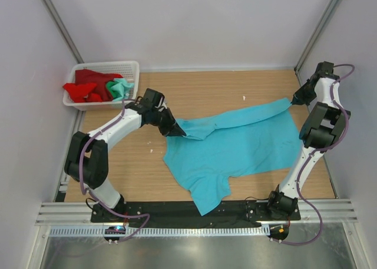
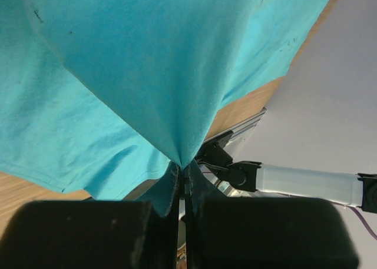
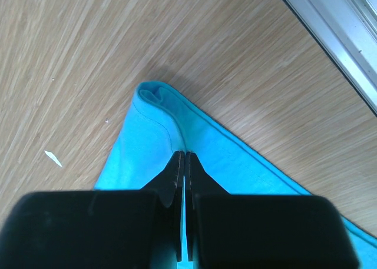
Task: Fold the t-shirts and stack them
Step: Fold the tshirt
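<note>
Left claw [image 2: 182,170]: pinching turquoise t-shirt [image 1: 235,148] | right claw [image 3: 184,158]: pinching its corner

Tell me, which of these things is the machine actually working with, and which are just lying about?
Part of the job:
- turquoise t-shirt, pinched by the left gripper and the right gripper

Just lying about:
- red t-shirt and mint green t-shirt, bundled in the white mesh basket
- white mesh basket
- small white scrap on the wooden table
</note>
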